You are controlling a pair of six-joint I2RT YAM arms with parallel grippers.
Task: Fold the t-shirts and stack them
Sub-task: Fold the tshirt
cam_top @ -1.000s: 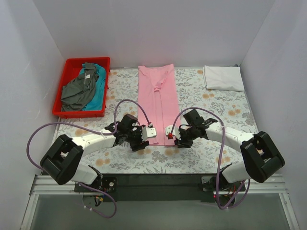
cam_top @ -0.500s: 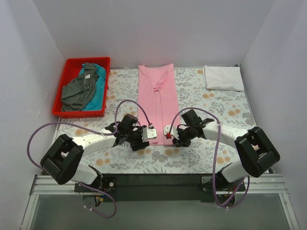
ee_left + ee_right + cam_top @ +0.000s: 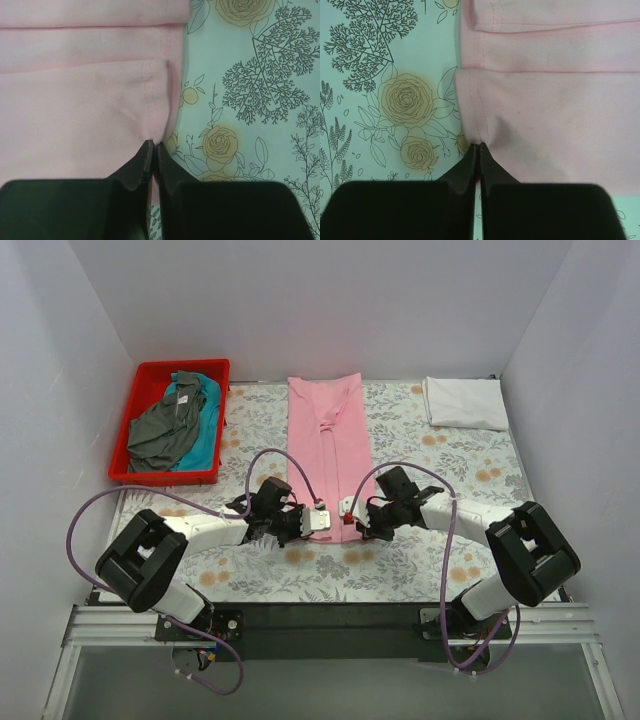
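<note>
A light pink t-shirt (image 3: pixel 328 440) lies folded into a long strip down the middle of the table. My left gripper (image 3: pixel 317 519) is shut on the strip's near left corner, the hem pinched between its fingers (image 3: pixel 153 146). My right gripper (image 3: pixel 349 516) is shut on the near right corner of the same pink t-shirt (image 3: pixel 555 120). A white t-shirt (image 3: pixel 464 402) lies folded at the far right. A dark grey t-shirt (image 3: pixel 163 426) and a teal t-shirt (image 3: pixel 203 435) are crumpled together in the red bin.
The red bin (image 3: pixel 150 371) sits at the far left of the floral tablecloth (image 3: pixel 430 465). White walls close in the table on three sides.
Both grippers slid inward to the pink shirt's near corners and closed on the hem.
</note>
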